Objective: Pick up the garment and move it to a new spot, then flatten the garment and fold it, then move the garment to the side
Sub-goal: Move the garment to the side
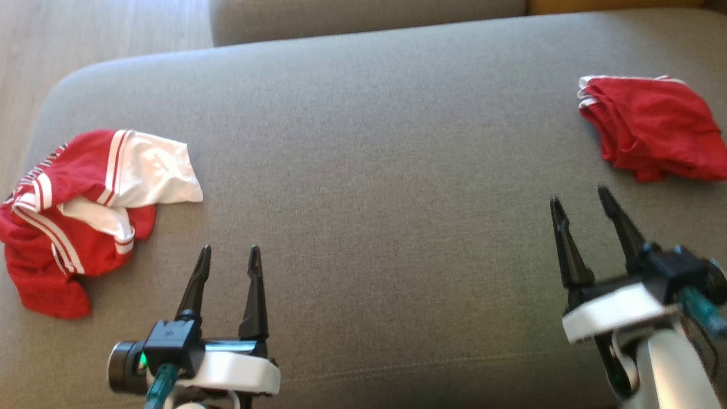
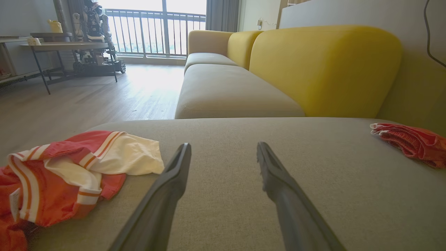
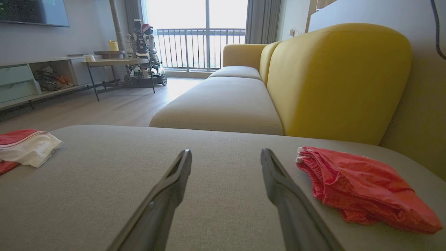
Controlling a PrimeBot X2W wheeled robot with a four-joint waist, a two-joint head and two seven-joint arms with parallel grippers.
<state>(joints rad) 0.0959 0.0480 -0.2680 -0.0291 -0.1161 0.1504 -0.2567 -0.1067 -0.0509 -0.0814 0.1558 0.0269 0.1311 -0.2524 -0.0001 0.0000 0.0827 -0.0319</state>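
left fingers [image 1: 196, 281]: spread, empty, lower left | right fingers [image 1: 568, 244]: spread, empty, lower right | red garment [image 1: 650, 130]: folded at upper right on the grey sofa cushion [image 1: 369, 142] | red-and-white garment [image 1: 85, 216]: crumpled, left edge

A grey seat cushion [image 1: 369, 142] sits below a yellow backrest [image 2: 324, 66]; wooden floor [image 2: 87, 101] runs to a sunlit balcony window [image 3: 205, 14].

Matt grey woven cushion [image 1: 363, 142], soft plain-red cloth garment [image 1: 653, 130], smooth pale wood floor [image 1: 85, 34]
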